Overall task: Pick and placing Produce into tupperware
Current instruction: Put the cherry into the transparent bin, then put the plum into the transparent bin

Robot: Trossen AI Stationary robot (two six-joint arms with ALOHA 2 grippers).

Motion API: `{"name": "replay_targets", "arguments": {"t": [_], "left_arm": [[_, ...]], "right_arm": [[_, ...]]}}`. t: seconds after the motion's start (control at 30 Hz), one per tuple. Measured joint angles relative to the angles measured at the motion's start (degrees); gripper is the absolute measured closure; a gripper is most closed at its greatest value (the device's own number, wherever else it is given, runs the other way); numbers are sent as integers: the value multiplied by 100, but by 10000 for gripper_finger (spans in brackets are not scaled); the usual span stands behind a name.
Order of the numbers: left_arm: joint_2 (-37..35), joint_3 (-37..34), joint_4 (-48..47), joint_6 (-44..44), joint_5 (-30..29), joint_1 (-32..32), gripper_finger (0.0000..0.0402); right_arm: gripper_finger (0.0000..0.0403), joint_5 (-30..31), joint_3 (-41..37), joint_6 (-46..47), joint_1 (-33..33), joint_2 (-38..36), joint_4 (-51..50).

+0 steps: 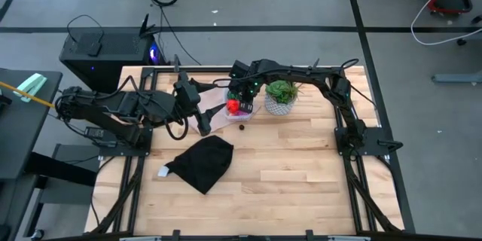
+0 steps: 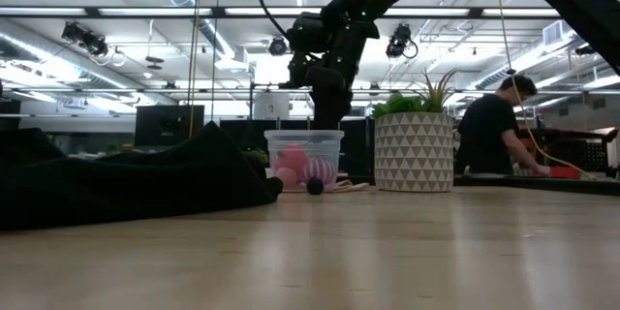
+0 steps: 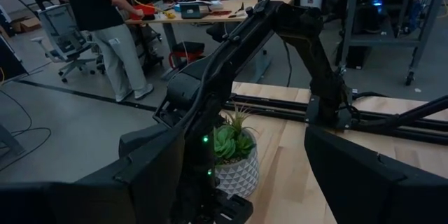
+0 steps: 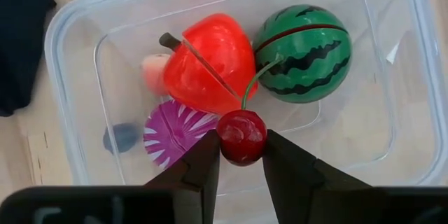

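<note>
Right gripper (image 4: 241, 155) pinches cherry (image 4: 241, 137) over tupperware (image 4: 392, 140).

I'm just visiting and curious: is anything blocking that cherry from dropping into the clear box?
Nothing visible does. The right hand holds the cherry directly over the open tupperware, above the red apple, watermelon and purple piece.

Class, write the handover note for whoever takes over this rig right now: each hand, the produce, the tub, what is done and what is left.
Right hand: shut on a cherry, directly over the tupperware.
Left hand: raised high above the table, fingers apart, nothing seen in it.
Done: red fruit, watermelon, purple striped piece and a pink piece lie in the tub.
Left: release the cherry. A small dark ball lies on the table beside the tub and may need collecting.
</note>
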Motion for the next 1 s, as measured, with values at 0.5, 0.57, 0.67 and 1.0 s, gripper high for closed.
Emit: {"name": "replay_targets", "arguments": {"t": [0.5,0.57,0.67,1.0], "left_arm": [[0,0,0,-9,1,0,99],[0,0,0,-9,1,0,99],[0,0,0,-11,1,0,99],[0,0,-90,-8,0,0,99]], "right_arm": [[266,67,0,4,2,-2,4],[264,88,0,4,1,-2,4],[264,90,0,2,2,-2,7],[270,203,0,-85,45,-524,-188]]}}
